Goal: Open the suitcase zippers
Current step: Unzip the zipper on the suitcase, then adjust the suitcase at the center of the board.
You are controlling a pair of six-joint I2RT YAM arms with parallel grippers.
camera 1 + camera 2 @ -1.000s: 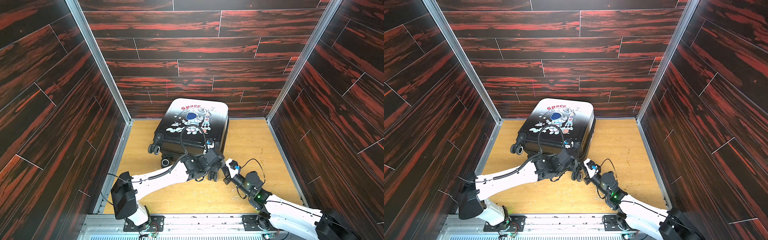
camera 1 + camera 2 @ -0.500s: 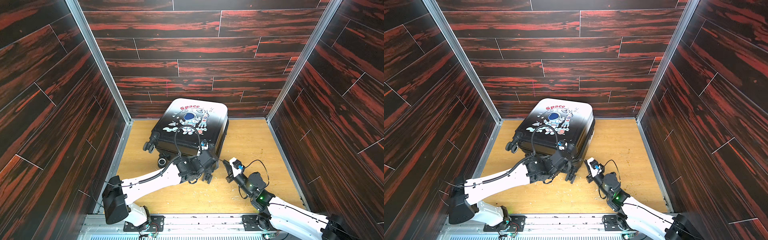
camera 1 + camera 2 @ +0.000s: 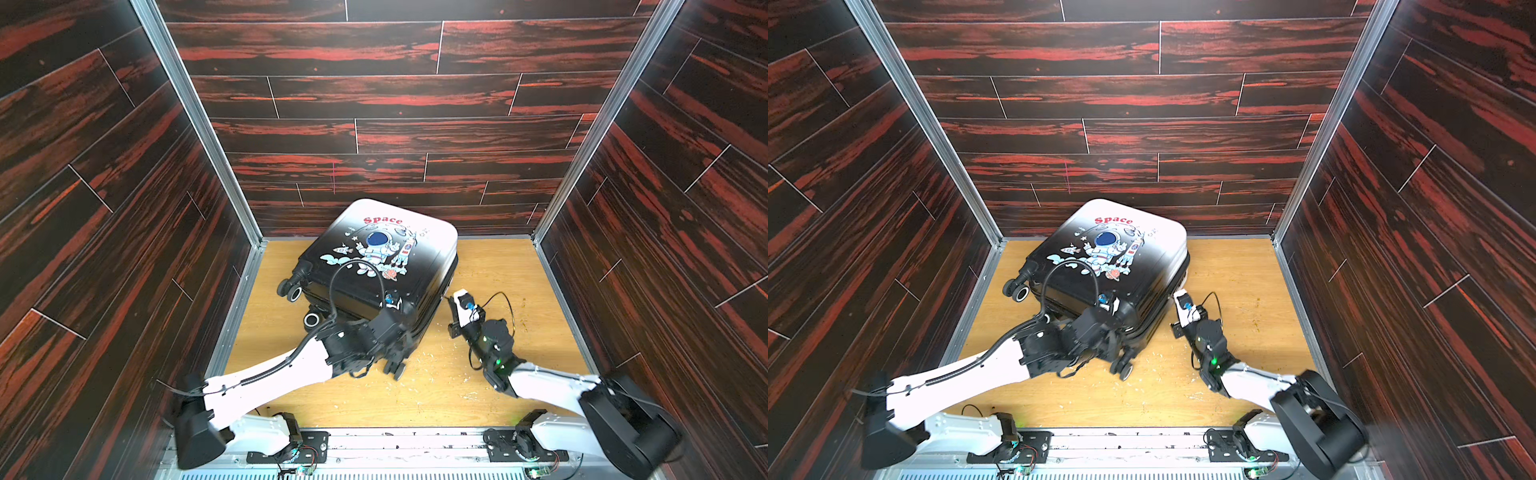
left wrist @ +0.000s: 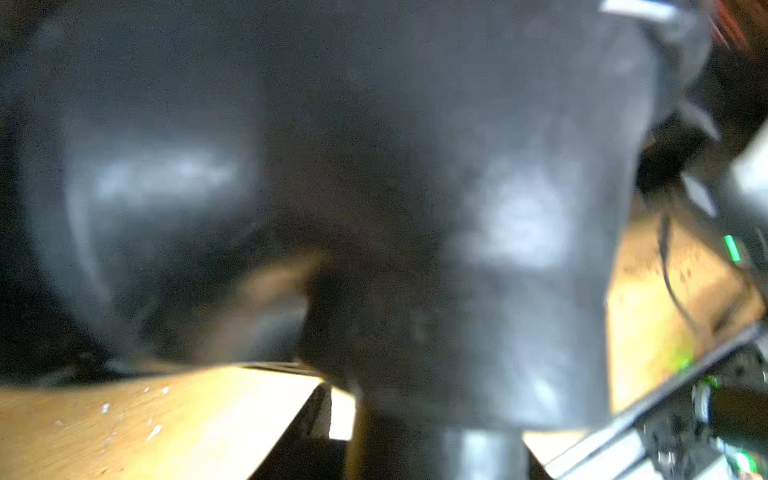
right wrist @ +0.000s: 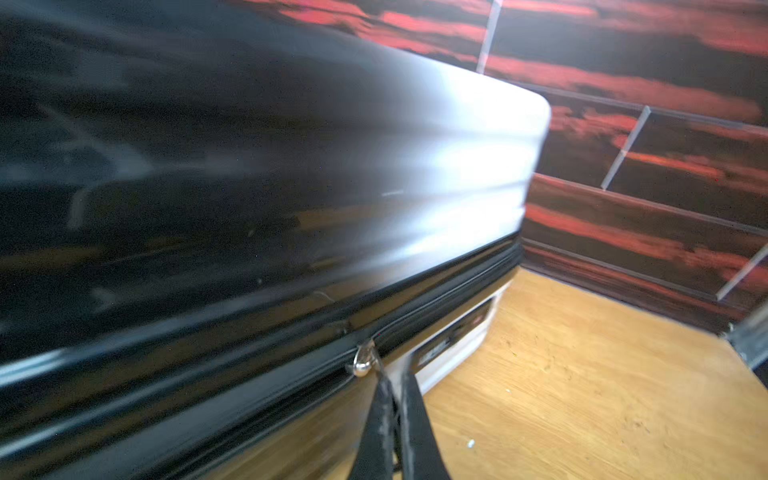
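Observation:
The suitcase lies lid-up and skewed on the wooden floor in both top views. My left gripper is at its near corner. The jaws are closed around a black wheel that fills the blurred left wrist view. My right gripper is against the case's right side, shut on the zipper pull. The pull hangs from the silver slider on the black zipper track. The pull itself is hidden between the fingers.
Dark wood-pattern walls with aluminium corner posts close in three sides, and the left wall is near the case's other wheels. My left arm's cable loops over the lid. A metal rail runs along the front.
The suitcase's wheeled end has swung left and toward the front, with my left gripper on the near wheel. My right gripper stays shut at the zipper and has moved slightly farther back along the side.

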